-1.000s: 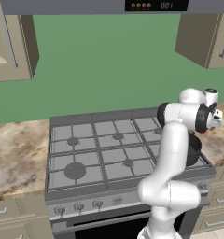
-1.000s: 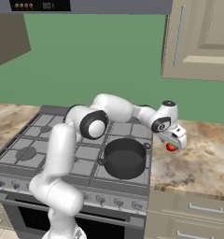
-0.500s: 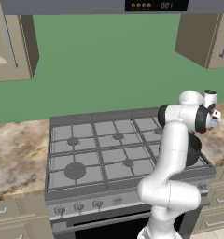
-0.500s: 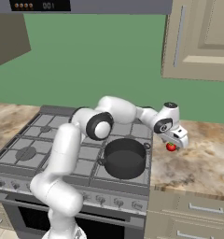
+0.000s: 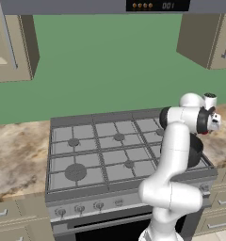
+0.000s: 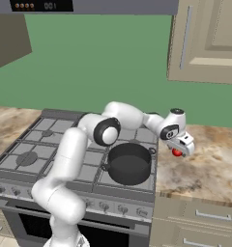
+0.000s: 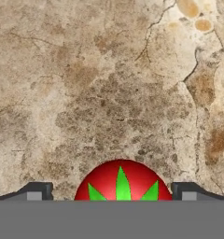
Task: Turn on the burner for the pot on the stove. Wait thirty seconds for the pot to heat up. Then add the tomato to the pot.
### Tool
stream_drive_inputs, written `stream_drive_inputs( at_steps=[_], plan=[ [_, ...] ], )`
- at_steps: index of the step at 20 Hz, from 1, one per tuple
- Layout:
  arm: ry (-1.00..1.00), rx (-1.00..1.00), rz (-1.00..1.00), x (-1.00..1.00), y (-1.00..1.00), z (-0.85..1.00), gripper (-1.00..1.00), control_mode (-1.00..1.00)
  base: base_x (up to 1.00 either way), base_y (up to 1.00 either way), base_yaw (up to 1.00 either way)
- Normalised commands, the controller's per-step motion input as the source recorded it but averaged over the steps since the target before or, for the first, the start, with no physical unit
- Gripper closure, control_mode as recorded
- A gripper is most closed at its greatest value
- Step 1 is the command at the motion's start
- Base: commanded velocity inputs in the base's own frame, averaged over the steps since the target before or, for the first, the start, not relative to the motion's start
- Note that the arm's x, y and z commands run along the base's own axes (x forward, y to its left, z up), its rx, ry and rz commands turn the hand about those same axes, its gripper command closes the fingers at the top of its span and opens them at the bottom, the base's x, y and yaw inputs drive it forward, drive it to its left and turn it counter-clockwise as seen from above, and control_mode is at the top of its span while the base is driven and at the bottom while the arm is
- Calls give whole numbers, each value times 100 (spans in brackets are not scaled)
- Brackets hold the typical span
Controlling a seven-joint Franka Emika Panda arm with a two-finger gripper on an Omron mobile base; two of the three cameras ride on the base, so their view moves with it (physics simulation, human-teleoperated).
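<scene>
Two fingertips of the wide-open gripper [image 7: 117,193] flanked the tomato [image 7: 123,182] on the counter [image 7: 109,84], gripping nothing.

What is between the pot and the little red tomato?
In the right base view, the stove's right edge and bare marbled counter lie between the pot and the tomato. The open pincer is right over the tomato.

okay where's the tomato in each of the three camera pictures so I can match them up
Left base view: I can't make it out; the hand blocks that spot.
Right base view: the tomato sits on the counter right of the stove, just under the gripper.
Hand view: bottom centre, between the two fingers, which stand open.
Shared landmark: the mottled brown counter.
</scene>
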Motion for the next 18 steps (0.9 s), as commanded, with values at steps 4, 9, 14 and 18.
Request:
stream_drive_inputs(
  at_steps=[4,9,14,18],
  plan=[
    [0,0,0,-3,0,-17,100,-100,0,0,0],
    [0,0,0,0,0,-12,100,-100,0,0,0],
    [-3,0,0,-21,11,1,100,-100,0,0,0],
    [-12,-1,0,-55,23,32,100,-100,0,0,0]
  ],
)
